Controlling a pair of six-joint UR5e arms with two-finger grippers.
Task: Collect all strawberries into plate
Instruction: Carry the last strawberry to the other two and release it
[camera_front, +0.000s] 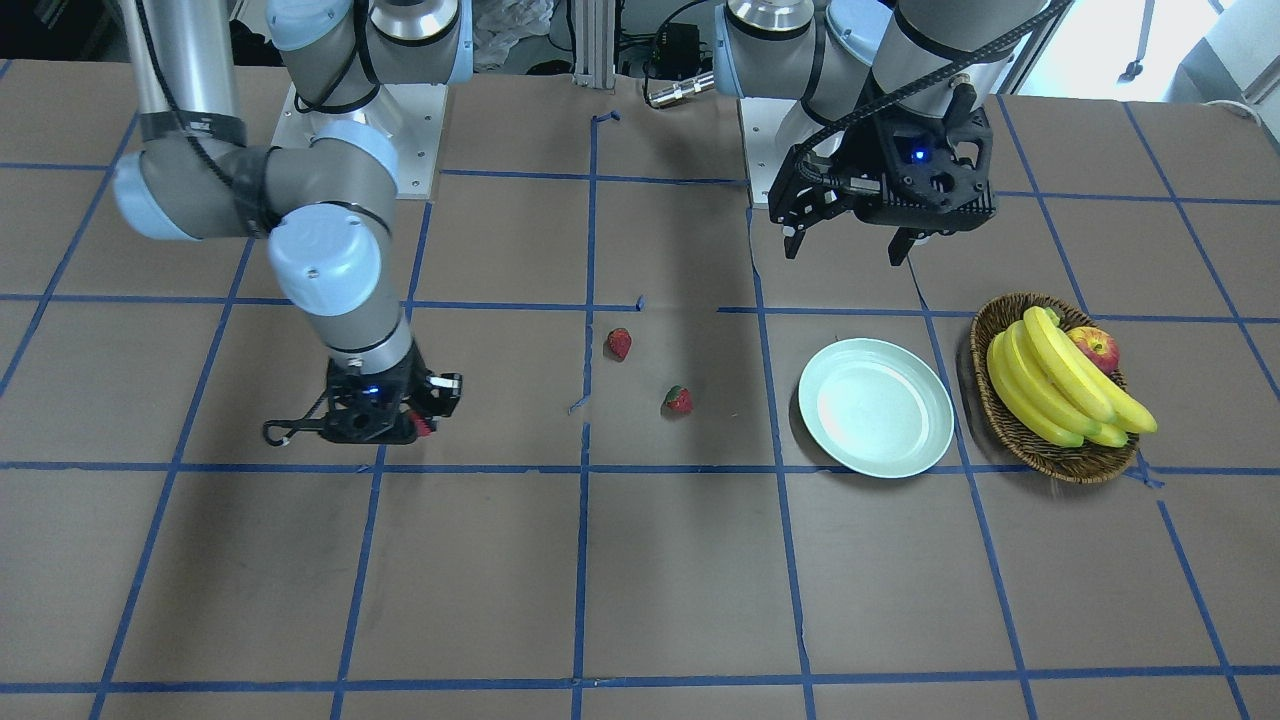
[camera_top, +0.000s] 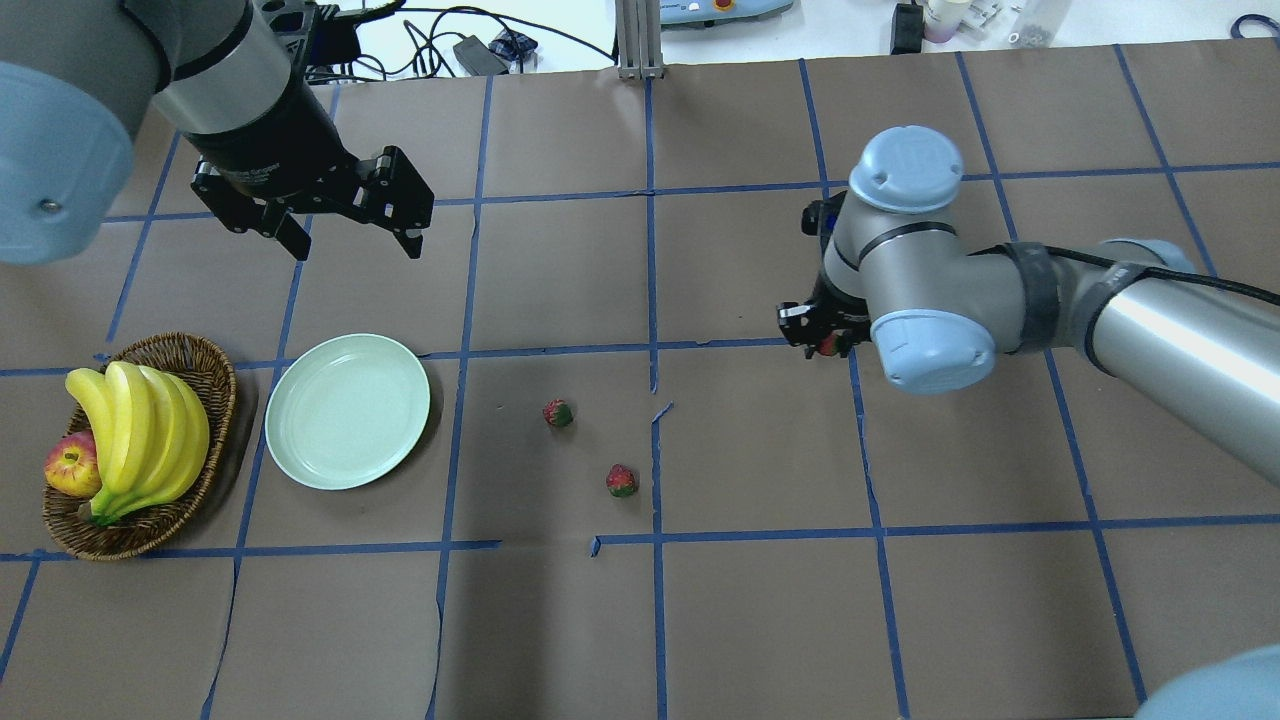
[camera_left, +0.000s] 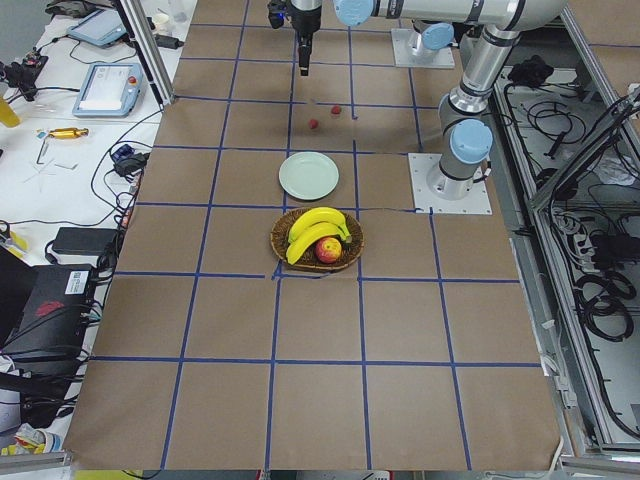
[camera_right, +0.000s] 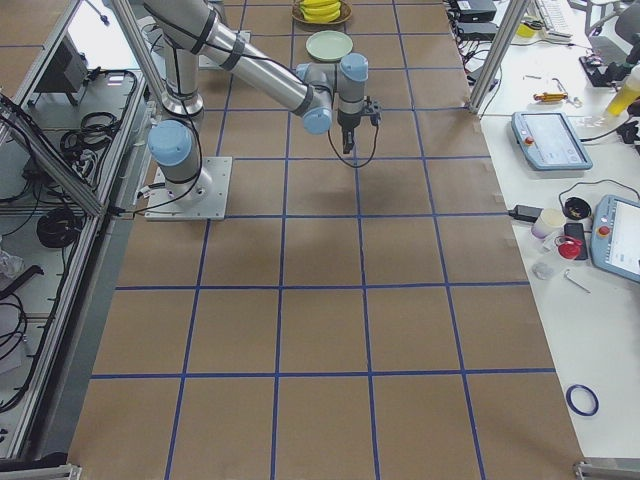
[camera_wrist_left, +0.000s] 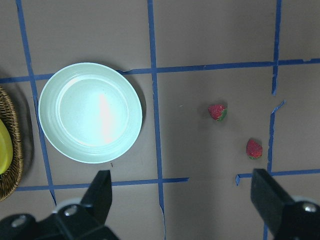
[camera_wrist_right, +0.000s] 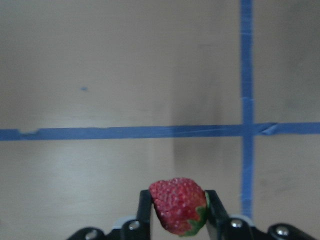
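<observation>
While my right fingers (camera_wrist_right: 216, 212) pinch one strawberry (camera_wrist_right: 177, 205), left fingers (camera_wrist_left: 101, 191) spread, empty; plate (camera_wrist_left: 90, 112), frame left, bare; two strawberries (camera_wrist_left: 217, 112) lie on surface (camera_wrist_left: 200, 50). Nothing delivered yet.

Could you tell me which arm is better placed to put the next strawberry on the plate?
Right, probably: the right claw is shut on a strawberry and need only carry it to the empty plate. The left claw hangs open, holding nothing.

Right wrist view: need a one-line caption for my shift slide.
Right gripper shut on a strawberry, with the brown table and its blue tape lines behind.
</observation>
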